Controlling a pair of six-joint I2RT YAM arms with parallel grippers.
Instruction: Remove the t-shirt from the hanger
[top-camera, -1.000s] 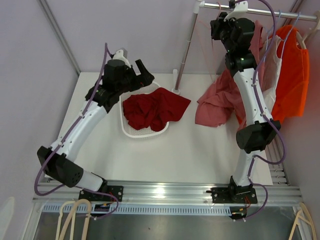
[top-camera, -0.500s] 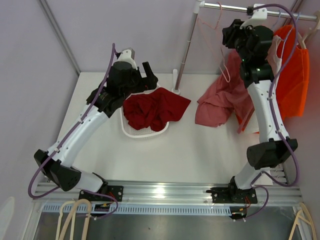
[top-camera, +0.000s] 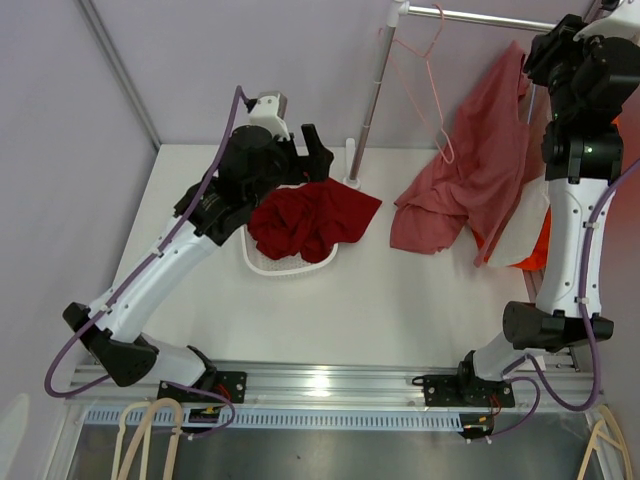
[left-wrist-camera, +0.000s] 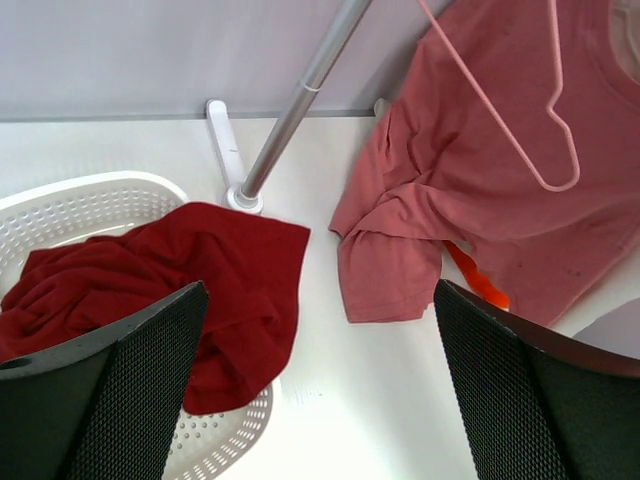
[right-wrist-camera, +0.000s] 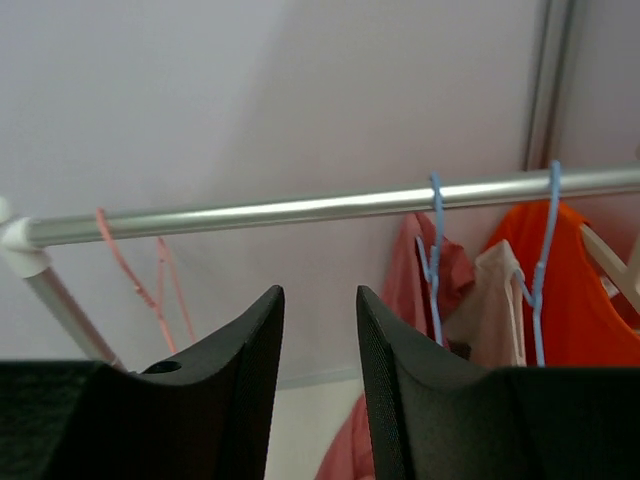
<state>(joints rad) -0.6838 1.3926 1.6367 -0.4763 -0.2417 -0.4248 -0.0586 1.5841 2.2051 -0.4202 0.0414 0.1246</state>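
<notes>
A pink t-shirt hangs from the right part of the rail, its lower end lying on the table. In the right wrist view its top sits on a blue hanger. My right gripper is up by the rail, beside the shirt's top; its fingers stand a little apart with nothing between them. An empty pink hanger hangs further left on the rail. My left gripper is wide open and empty above the basket's far edge.
A white basket holds a dark red shirt. The rack's upright pole stands behind it. An orange shirt hangs on a beige hanger and a cream one on a second blue hanger. Purple walls stand behind and to the left.
My right arm has swung right and upward along the rail, and the pink shirt's top has stayed in about the same place. My left gripper has moved slightly right and further back.
</notes>
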